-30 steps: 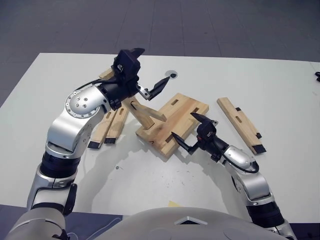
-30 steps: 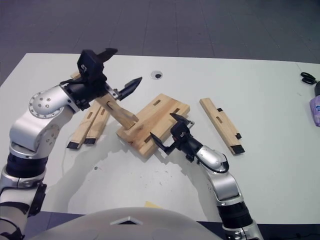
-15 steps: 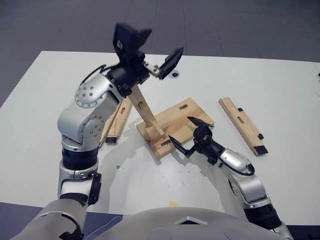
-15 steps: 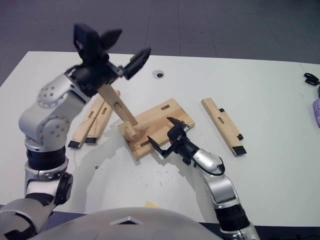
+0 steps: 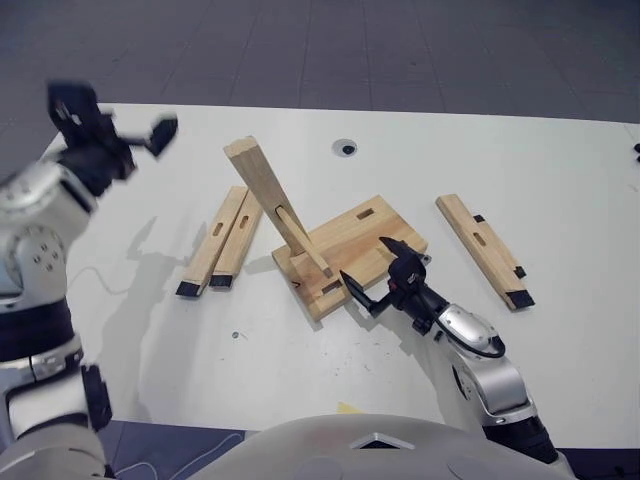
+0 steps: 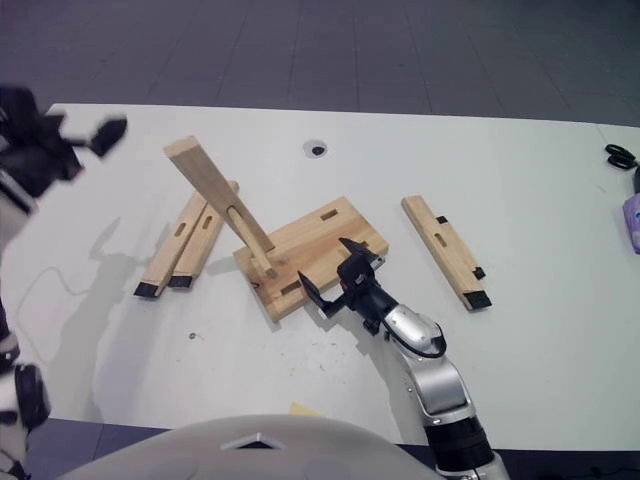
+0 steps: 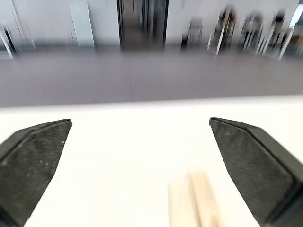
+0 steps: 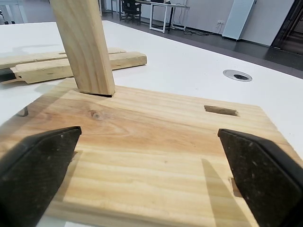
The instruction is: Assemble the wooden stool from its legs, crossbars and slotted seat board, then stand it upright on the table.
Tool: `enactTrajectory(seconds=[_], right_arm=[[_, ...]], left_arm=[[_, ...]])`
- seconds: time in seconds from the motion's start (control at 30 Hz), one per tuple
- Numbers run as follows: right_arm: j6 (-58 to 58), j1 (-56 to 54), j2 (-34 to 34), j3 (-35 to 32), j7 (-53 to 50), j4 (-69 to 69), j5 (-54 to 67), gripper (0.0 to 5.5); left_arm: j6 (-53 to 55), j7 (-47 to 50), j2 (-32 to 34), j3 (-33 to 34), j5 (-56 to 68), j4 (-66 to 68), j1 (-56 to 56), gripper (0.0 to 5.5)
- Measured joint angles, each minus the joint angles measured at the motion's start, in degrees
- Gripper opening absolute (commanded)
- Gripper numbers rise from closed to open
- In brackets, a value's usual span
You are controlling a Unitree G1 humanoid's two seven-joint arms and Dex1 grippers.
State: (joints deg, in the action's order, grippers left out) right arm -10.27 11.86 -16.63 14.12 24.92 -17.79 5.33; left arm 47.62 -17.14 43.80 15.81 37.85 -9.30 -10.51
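Observation:
The slotted seat board point(image 5: 362, 238) lies flat in the middle of the white table. One wooden leg point(image 5: 270, 198) stands in a slot at its left end, leaning back and left, with nothing holding it. My left gripper point(image 5: 120, 115) hangs open in the air far to the left, above the table's back left part. My right gripper point(image 5: 365, 262) is open at the board's near edge, both fingers just over the board's top. Two more pieces point(image 5: 221, 238) lie side by side left of the board. Another leg point(image 5: 483, 250) lies to the right.
A round cable hole point(image 5: 347, 149) sits in the table behind the board. Scissors point(image 6: 615, 153) and a purple item point(image 6: 632, 215) lie at the far right edge. The table front has free room near me.
My left gripper has let go of the leg and swung far left and away. The leg stays standing tilted in the board's slot. The right gripper has barely moved.

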Motion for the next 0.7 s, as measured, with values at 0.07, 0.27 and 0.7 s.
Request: enactTrajectory(seconds=[0.07, 0.27, 0.7], right_arm=[[0.0, 1.14, -0.13, -0.24, -0.13, -0.2, -0.04, 5.4], [-0.01, 1.98, -0.9, -1.2, -0.25, -1.04, -0.12, 5.4], [-0.02, 2.18, -1.01, -1.15, 0.02, -1.3, -0.18, 5.4]], left_arm=[[1.26, -8.9, 2.49, -2.7, 0.05, -1.95, 11.73, 5.38], [-0.4, -18.37, 7.09, -4.6, -3.48, -6.31, 19.12, 5.38], [-4.49, -18.65, 6.3, -5.35, -11.83, 1.12, 17.06, 5.38]])
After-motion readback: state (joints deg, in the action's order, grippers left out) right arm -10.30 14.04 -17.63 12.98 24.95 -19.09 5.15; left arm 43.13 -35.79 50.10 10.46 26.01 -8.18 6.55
